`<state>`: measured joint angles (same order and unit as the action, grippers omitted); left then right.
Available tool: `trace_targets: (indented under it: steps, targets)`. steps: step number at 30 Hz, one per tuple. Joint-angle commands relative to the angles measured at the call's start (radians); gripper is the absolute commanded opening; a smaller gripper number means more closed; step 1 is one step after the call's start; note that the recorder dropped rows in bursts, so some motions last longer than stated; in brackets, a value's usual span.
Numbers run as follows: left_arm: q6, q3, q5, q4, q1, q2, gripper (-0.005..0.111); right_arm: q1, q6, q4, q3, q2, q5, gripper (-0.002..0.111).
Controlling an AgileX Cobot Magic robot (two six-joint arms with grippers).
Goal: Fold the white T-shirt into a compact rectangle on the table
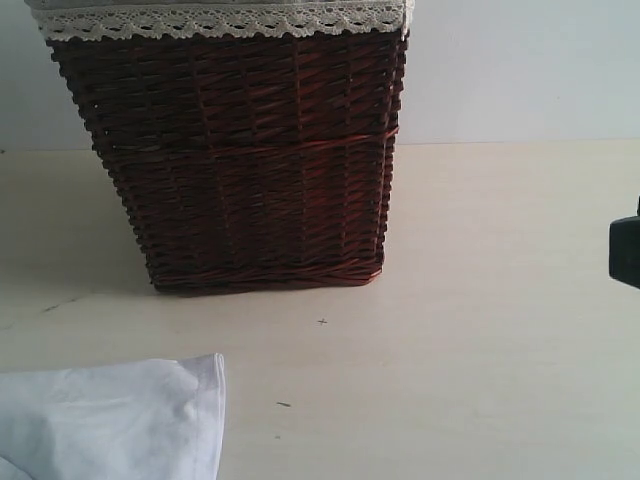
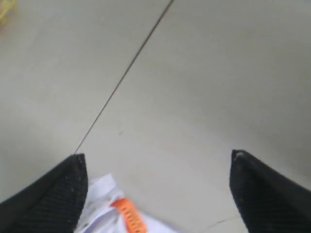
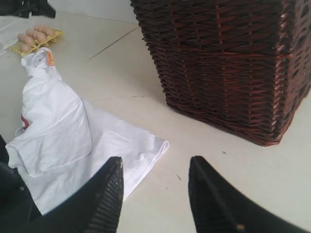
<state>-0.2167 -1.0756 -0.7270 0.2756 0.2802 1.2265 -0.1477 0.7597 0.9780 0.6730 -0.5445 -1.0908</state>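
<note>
1. Left tool (image 2: pixel 158 160): jaws spread, nothing between them. The white T-shirt (image 2: pixel 99 216) with its orange tag (image 2: pixel 129 216) lies well below the fingers.
2. Right tool (image 3: pixel 155 162): jaws spread, empty, over bare desk (image 3: pixel 233 179).
3. T-shirt: rumpled and partly folded, on the desk at 7 o'clock in the exterior view, apart from the basket.
4. Brown wicker basket (image 1: pixel 240 160): 12 o'clock, upright, with a lace liner (image 1: pixel 220 20) over its rim. Contents hidden.
5. Yellow tray (image 3: pixel 15 48) beyond the shirt: holds tan eggs (image 3: pixel 36 35).
</note>
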Motion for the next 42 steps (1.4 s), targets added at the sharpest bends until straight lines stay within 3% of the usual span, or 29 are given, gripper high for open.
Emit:
trace_targets:
  steps: [1, 4, 8, 12, 14, 16, 19, 20, 22, 26, 33, 38, 42]
  targets:
    - [0.322, -0.053, -0.013, -0.306, -0.003, -0.105, 0.077, -0.004, 0.051, 0.032, 0.006, 0.006, -0.015, 0.043]
    - [0.401, -0.051, -0.042, -0.374, -0.003, -0.151, 0.077, -0.004, 0.122, 0.089, -0.002, 0.002, -0.049, 0.043]
    - [0.450, -0.049, 0.011, -0.601, -0.003, -0.216, 0.072, 0.024, 0.495, 0.348, -0.061, -0.041, -0.130, 0.043]
    - [0.668, -0.049, 0.118, -0.967, -0.003, -0.290, 0.057, 0.060, 0.485, 0.282, -0.058, -0.091, 0.003, 0.043]
    - [0.690, -0.049, 0.197, -1.138, -0.003, -0.335, 0.047, 0.075, 0.439, 0.245, -0.045, -0.129, 0.072, 0.043]
    - [0.715, -0.049, 0.242, -1.288, -0.033, -0.388, 0.030, 0.082, 0.420, 0.232, -0.033, -0.160, 0.095, 0.043]
    - [0.856, -0.034, 0.231, -1.311, -0.087, -0.522, 0.003, 0.084, 0.417, 0.234, -0.006, -0.177, 0.084, 0.043]
    - [0.922, -0.019, 0.214, -1.313, -0.096, -0.583, 0.001, 0.084, 0.417, 0.232, 0.000, -0.177, 0.084, 0.043]
    - [0.996, 0.024, 0.230, -1.295, -0.098, -0.701, 0.000, 0.084, 0.417, 0.230, 0.009, -0.177, 0.086, 0.043]
    - [0.968, 0.133, 0.287, -1.240, -0.119, -0.916, 0.000, 0.084, 0.451, 0.237, 0.024, -0.177, 0.102, 0.043]
    - [0.948, 0.373, 0.214, -1.249, -0.119, -1.226, 0.000, 0.084, 0.447, 0.222, 0.049, -0.178, 0.093, 0.043]
    - [0.948, 0.506, 0.143, -1.257, -0.119, -1.225, 0.000, 0.084, 0.442, 0.226, 0.051, -0.175, 0.098, 0.043]
    - [0.963, 0.617, 0.217, -1.250, -0.119, -1.226, 0.000, 0.084, 0.442, 0.237, 0.051, -0.169, 0.141, 0.043]
